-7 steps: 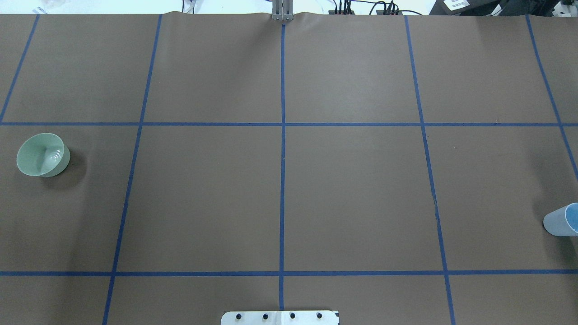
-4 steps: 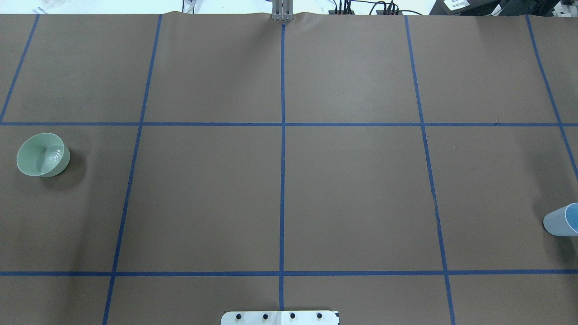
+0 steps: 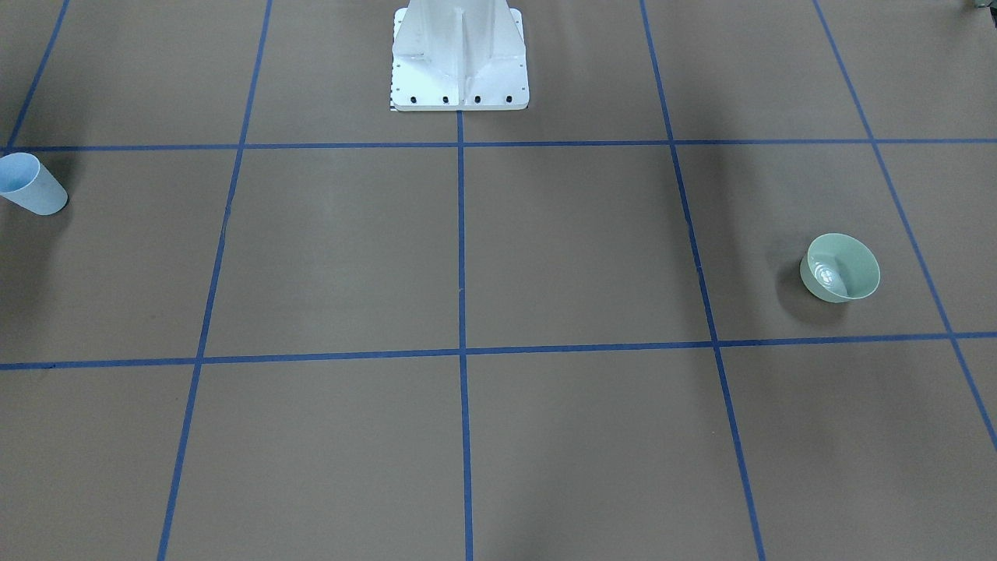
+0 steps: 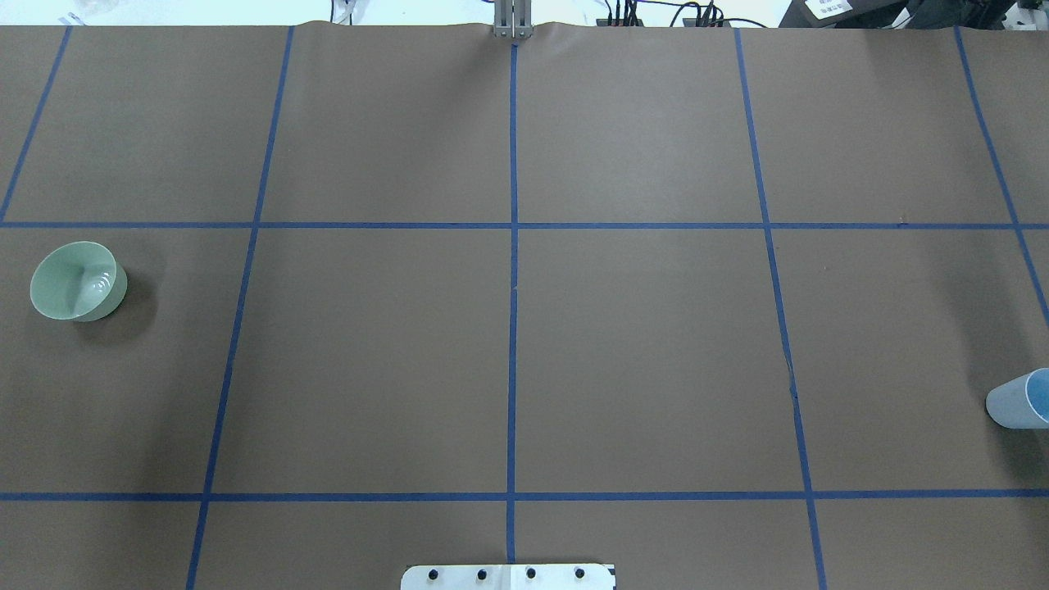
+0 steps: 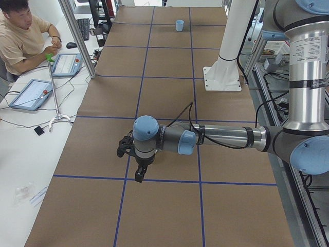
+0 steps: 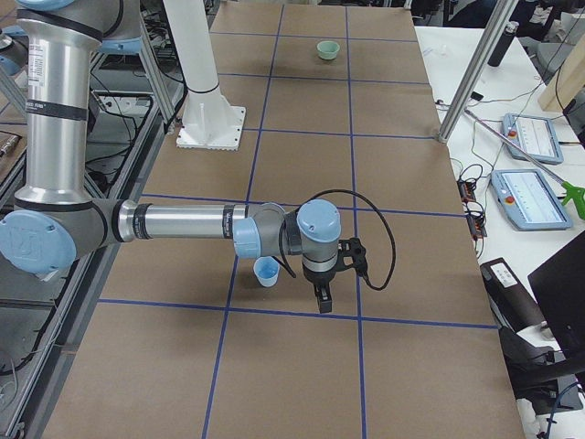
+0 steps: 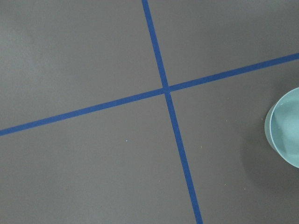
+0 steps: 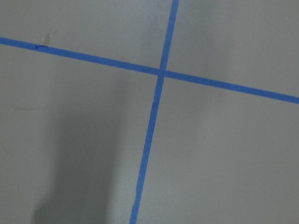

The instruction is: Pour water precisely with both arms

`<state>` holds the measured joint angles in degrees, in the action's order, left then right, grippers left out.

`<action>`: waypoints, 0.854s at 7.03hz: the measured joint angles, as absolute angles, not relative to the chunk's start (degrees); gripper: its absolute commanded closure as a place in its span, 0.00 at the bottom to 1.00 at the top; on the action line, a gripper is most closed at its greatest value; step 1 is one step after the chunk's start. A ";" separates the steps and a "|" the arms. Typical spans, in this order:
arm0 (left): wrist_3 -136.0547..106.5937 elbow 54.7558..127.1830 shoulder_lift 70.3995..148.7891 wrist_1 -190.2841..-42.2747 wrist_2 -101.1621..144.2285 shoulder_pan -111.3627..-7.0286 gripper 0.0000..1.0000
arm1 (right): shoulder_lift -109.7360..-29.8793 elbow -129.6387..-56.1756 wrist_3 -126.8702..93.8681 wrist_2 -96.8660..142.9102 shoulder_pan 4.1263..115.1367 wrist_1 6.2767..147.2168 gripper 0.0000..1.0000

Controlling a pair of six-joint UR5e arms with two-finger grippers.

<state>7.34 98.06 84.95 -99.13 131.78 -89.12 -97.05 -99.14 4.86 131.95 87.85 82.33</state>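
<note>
Stretching low over the brown surface point(image 5: 169, 72), the left arm point(image 5: 226, 138) fills the near part of the view from the robot's left end. Its forearm lies level, and the wrist turns down so that the left pincer point(image 5: 139, 174) hangs above the paper close to the blue tape lines point(image 5: 144, 77). From this view I cannot tell whether that pincer is open or closed. Its wrist camera looks straight down on 1 tape crossing, with the rim of the pale green bowl point(image 7: 285, 128) cut off at the right edge. Beyond the arm stands the white pedestal point(image 5: 222, 77), and at the far end the light-blue cup point(image 5: 179, 25) stands upright. A person point(image 5: 20, 41) sits beside the far part of the surface, with 2 tablet-like screens point(image 5: 31, 92) in front of them.

From the robot's right end, the right arm point(image 6: 183, 222) is the near one, also level, with the right pincer point(image 6: 323, 302) pointing down. I cannot tell its state either. The cup stands on the surface just below the wrist joints in that view, to the side of the pincer and not held. The bowl sits at the far end, past the pedestal. The overhead view puts the bowl at the robot's far left and the cup at the far right edge, well apart. A glinting patch shows at the bowl's bottom.
</note>
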 measured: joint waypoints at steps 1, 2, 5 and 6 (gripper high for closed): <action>7.17 97.93 85.47 -104.10 131.70 -89.12 0.00 | -97.03 -99.19 4.82 131.96 87.86 79.95 0.00; 6.97 97.27 86.17 -109.49 131.68 -88.94 0.00 | -96.97 -99.22 4.80 132.09 87.86 78.34 0.00; -0.97 95.71 87.72 -116.36 133.28 -86.57 0.00 | -97.06 -98.53 4.83 132.49 87.81 75.43 0.00; -3.38 95.23 87.52 -119.91 134.01 -83.72 0.00 | -97.43 -98.06 4.77 132.62 87.80 74.13 0.00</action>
